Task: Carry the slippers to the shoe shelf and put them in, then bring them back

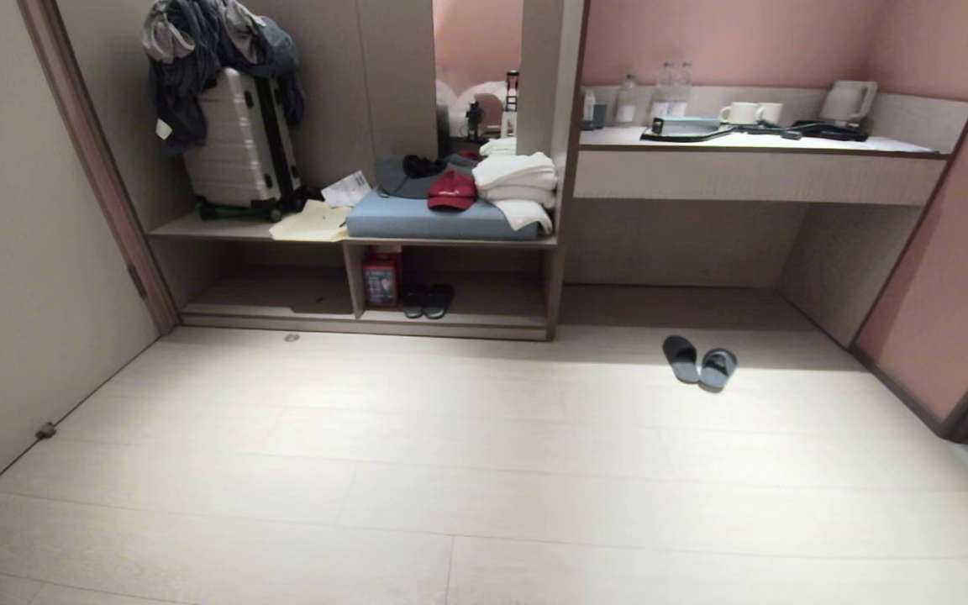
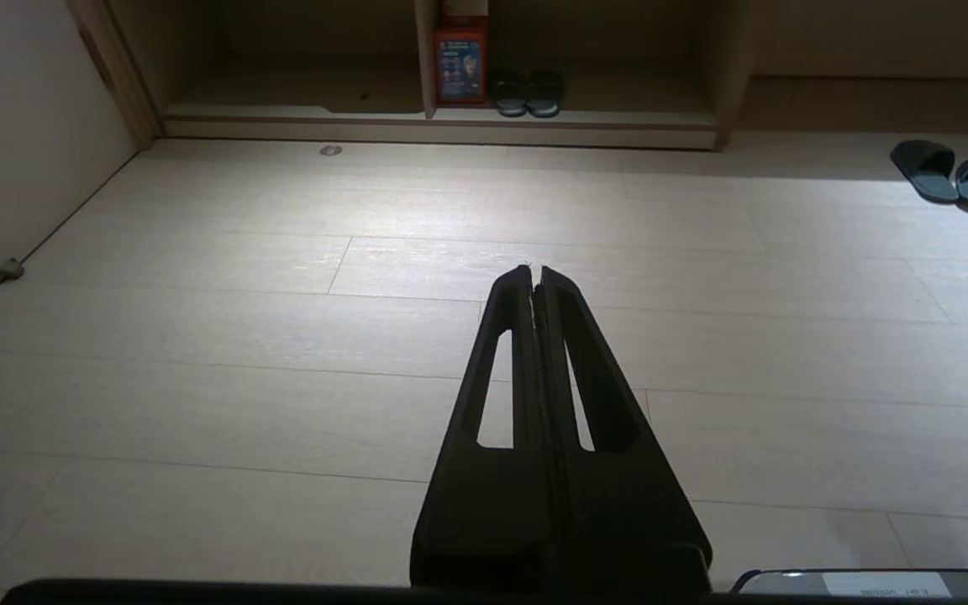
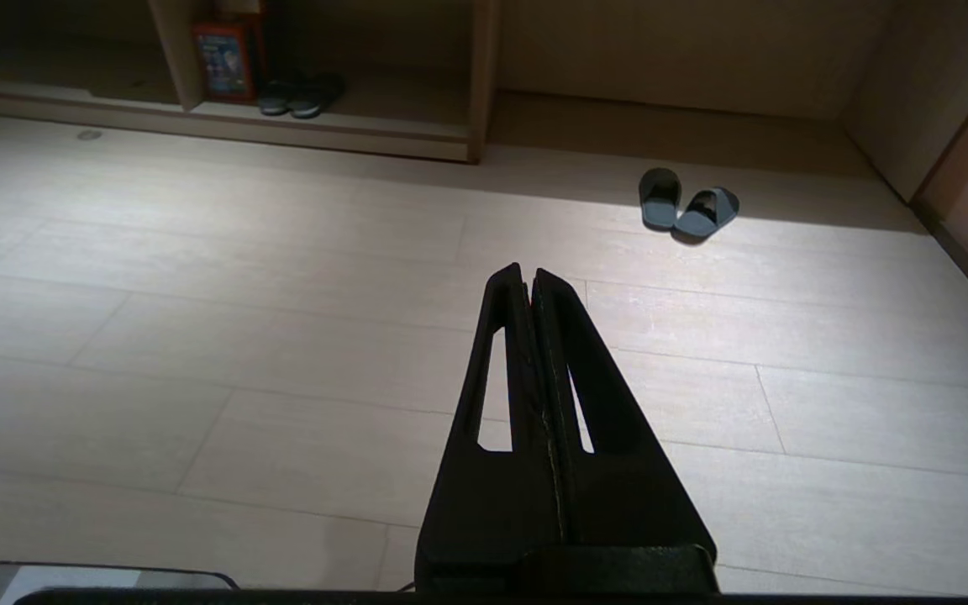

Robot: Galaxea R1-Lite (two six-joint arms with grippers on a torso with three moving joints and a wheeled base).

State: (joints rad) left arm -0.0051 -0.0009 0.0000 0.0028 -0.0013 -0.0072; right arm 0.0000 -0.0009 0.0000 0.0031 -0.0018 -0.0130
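- The slippers (image 1: 700,362) lie as a pair on the pale floor (image 1: 450,470), side by side and touching at one end, in front of the open space under the table (image 1: 753,143).
- They sit well apart from the shoe shelf (image 1: 484,315), to its right, out on the floor and not in any compartment.
- The shoe shelf is the low open part of the wooden unit, split by an upright panel; its right compartment holds a pair of dark shoes (image 1: 428,301) just beside a red box (image 1: 381,277).
- The bench above carries a suitcase (image 1: 240,147) draped with clothes, a red cap (image 1: 451,190) on a blue cushion (image 1: 434,220) and folded white towels (image 1: 520,181).
- The table holds cups, bottles and a kettle.
- The left tool (image 2: 536,273) is clenched, its fingers pressed together with nothing between them, held above the bare floor and pointing toward the shelf.
- The right tool (image 3: 527,273) is likewise clenched and empty, above the floor, with the slippers ahead of it and well apart.
- Neither arm shows in the head view.
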